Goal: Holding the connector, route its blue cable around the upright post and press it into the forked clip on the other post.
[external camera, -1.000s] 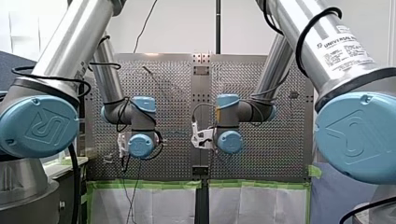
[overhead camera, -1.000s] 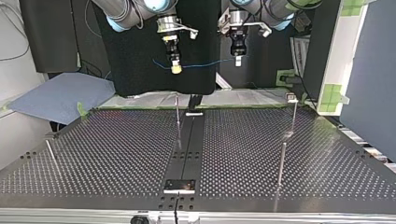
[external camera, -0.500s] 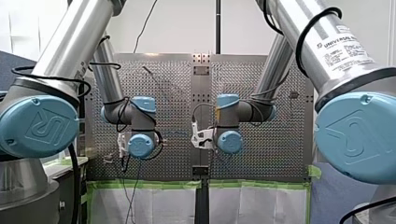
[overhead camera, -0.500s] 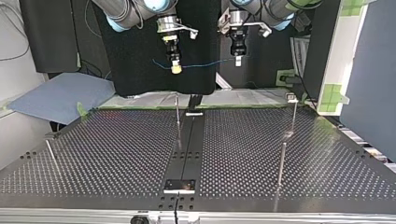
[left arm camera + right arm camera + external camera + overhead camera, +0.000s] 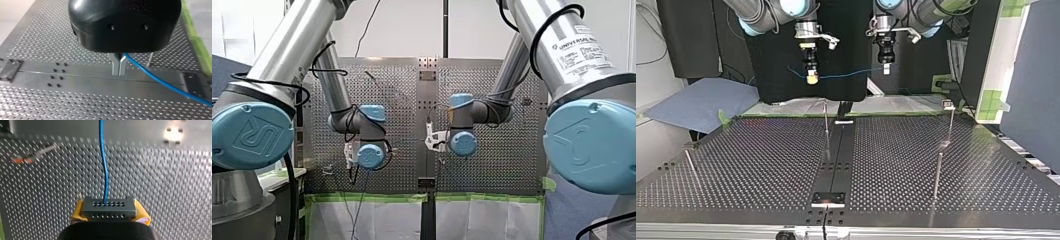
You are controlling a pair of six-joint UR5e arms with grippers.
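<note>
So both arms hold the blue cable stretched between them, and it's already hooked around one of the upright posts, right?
Not quite. Both arms do hold the blue cable stretched between them, but it is hooked around nothing yet: the top view shows it hanging in the air, touching none of the upright posts.

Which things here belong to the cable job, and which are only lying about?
Belong to the job: connector, blue cable, my right gripper, my left gripper, upright post, clip-topped post.
Lying about: blue-grey sheet, green tape, leaning rod.
</note>
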